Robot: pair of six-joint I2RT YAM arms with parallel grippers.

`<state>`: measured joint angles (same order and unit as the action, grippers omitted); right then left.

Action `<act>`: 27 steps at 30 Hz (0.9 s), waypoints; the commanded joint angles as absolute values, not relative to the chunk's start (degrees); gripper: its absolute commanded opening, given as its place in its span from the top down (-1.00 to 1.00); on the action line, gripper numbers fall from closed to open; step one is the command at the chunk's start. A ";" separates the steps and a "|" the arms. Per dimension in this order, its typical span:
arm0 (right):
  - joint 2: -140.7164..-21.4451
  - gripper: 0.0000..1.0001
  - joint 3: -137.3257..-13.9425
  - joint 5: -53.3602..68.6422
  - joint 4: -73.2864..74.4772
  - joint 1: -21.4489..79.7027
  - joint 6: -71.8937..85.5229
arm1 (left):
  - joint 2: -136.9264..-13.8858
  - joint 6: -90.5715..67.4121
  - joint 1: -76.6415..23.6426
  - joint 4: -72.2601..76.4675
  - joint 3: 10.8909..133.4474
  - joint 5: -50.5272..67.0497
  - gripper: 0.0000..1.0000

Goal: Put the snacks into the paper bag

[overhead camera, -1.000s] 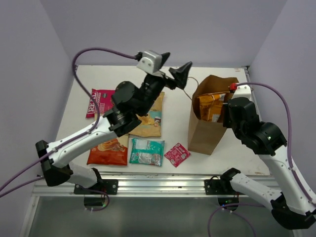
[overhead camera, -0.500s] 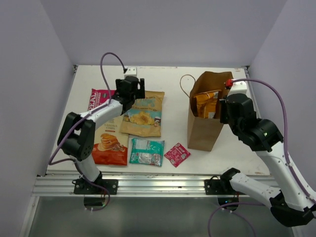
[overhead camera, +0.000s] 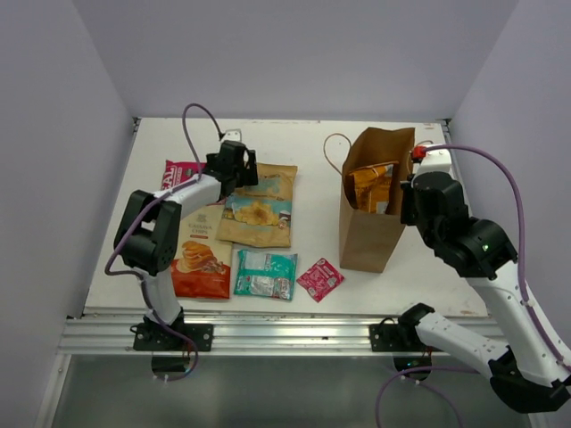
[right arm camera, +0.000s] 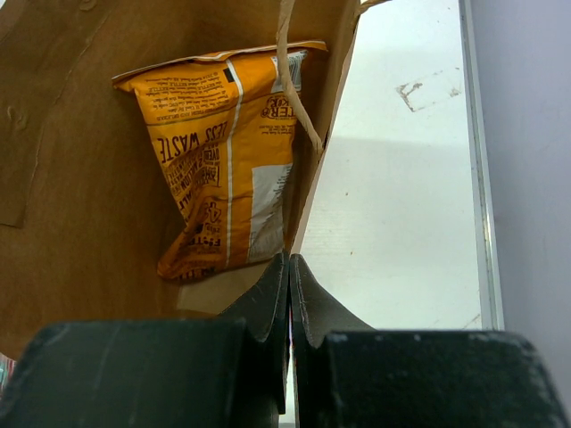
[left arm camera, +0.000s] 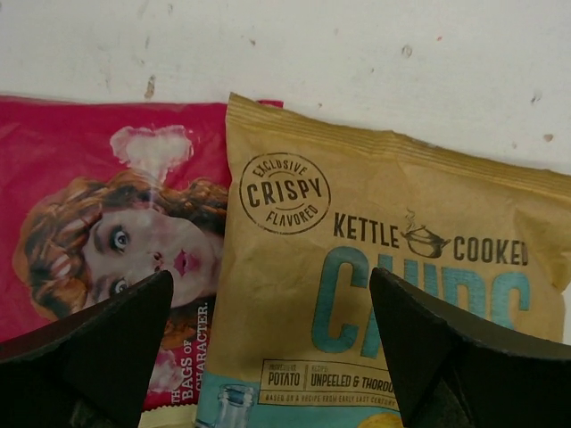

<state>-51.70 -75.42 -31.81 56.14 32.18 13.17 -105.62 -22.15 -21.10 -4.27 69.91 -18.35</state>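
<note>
The paper bag (overhead camera: pixel 368 236) stands upright at the right with an orange snack packet (overhead camera: pixel 373 187) leaning inside it. My right gripper (overhead camera: pixel 407 193) is shut on the bag's right rim; in the right wrist view the bag wall (right arm camera: pixel 80 178) and the orange packet (right arm camera: pixel 223 152) fill the left and middle of the frame above the shut gripper (right arm camera: pixel 289 260). My left gripper (overhead camera: pixel 234 168) hovers open and empty (left arm camera: pixel 269 276) over the top of the tan packet (left arm camera: pixel 375 250) where it overlaps the pink-red packet (left arm camera: pixel 98 205). A red-orange packet (overhead camera: pixel 201 263), a teal-green packet (overhead camera: pixel 265 274) and a small pink-red sachet (overhead camera: pixel 320 279) lie flat near the front.
The white table (overhead camera: pixel 312 152) is boxed in by lilac walls at the back and both sides. An aluminium rail (overhead camera: pixel 285 334) runs along the front edge. The bag's loop handle (overhead camera: pixel 332 152) hangs out toward the left.
My left arm has swung from high beside the bag, down and left to the tan and pink-red packets, its jaws widening slightly. The right arm and the bag stayed put.
</note>
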 commanded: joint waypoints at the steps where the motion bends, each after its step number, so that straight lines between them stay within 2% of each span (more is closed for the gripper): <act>1: -50.89 1.00 -75.94 -31.90 55.19 32.17 12.39 | -108.37 -23.64 -19.87 -6.15 70.75 -15.13 -0.91; 4: -50.63 1.00 -75.85 -31.82 55.20 32.08 12.57 | -109.25 -23.82 -19.16 -3.96 69.35 -12.75 -0.87; 7: -50.54 1.00 -75.85 -31.64 55.46 32.17 12.83 | -111.00 -23.82 -18.55 -3.78 69.96 -10.91 -0.70; 9: -50.36 1.00 -75.94 -31.55 55.63 32.17 12.92 | -112.14 -23.64 -18.37 -3.87 70.49 -10.46 -0.42; 10: -50.27 1.00 -75.85 -31.64 55.63 32.08 12.92 | -112.32 -23.56 -18.28 -3.69 70.40 -9.94 0.18; 12: -50.10 1.00 -75.85 -31.64 55.63 32.17 13.01 | -111.98 -23.73 -18.19 -3.25 69.96 -9.84 0.94; 13: -50.10 1.00 -75.85 -31.64 55.72 32.08 13.09 | -111.62 -24.08 -18.19 -3.08 69.79 -9.84 1.00; 18: -50.71 1.00 -75.94 -31.29 55.72 32.17 13.10 | -106.18 -24.87 -18.19 -2.55 69.08 -9.32 1.00; 23: -50.80 1.00 -76.02 -31.38 55.72 32.17 13.10 | -92.04 -25.93 -18.28 3.33 68.90 -5.19 1.00; 27: -50.54 1.00 -75.94 -31.38 55.99 32.17 13.18 | -86.40 -26.45 -19.24 4.22 78.29 -0.28 1.00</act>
